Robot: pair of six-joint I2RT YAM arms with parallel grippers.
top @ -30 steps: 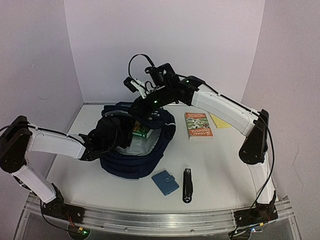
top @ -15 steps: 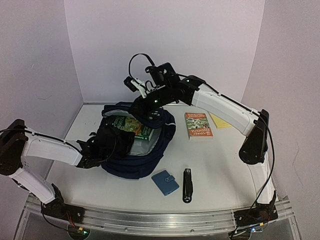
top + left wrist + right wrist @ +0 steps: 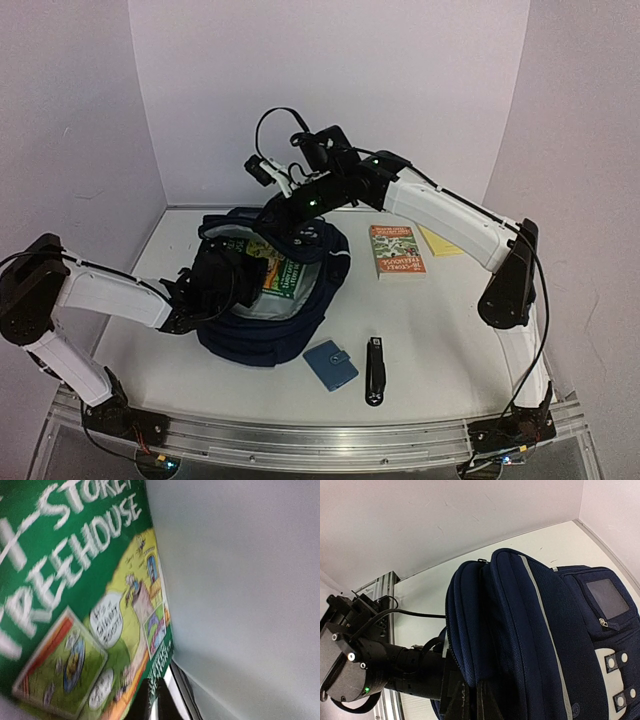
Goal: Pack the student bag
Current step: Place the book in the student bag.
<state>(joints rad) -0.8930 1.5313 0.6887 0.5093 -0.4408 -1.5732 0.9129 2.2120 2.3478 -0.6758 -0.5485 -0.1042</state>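
- One claw engaged: right gripper (image 3: 472, 702) pinched together on the rim of the bag (image 3: 262, 338); left gripper (image 3: 157, 706) appears empty beside a corner of the book (image 3: 75, 605).
- Bag lies left of centre on the table (image 3: 450, 320), mouth open, book tilted inside.
- Risk: a corner grip on the glossy cover may slip; the soft rim may sag from the pinch and close the mouth.
- Bag: navy woven fabric, limp, white-striped. Book: flat, stiff, slick.

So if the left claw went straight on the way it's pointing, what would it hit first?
Probably the green Treehouse book in the student bag; its corner lies right ahead of the left claw. Depth is hard to judge.
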